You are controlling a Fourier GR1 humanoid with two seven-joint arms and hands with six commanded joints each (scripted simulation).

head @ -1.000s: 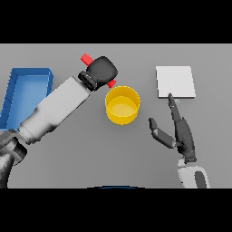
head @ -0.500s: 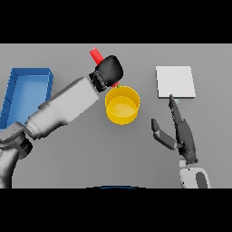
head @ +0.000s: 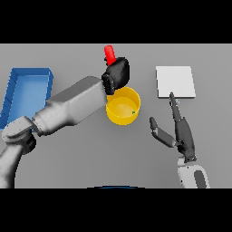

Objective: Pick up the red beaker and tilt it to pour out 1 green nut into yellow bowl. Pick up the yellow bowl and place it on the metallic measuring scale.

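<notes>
My left hand (head: 117,75) is shut on the red beaker (head: 109,53), holding it raised just behind the far rim of the yellow bowl (head: 123,107); only the beaker's upper part shows above the hand. A small green nut (head: 133,112) lies inside the bowl near its right wall. The metallic measuring scale (head: 176,81) is a flat pale square to the right of the bowl. My right hand (head: 181,132) hovers open below the scale, fingers straight and pointing toward it, thumb spread toward the bowl.
A blue tray (head: 27,92) sits at the left edge of the table, partly behind my left forearm (head: 72,107), which crosses the table diagonally toward the bowl.
The left hand has carried the beaker to the right and turned it, ending over the bowl's far rim. A green nut now shows in the bowl. The right hand has stayed put.
</notes>
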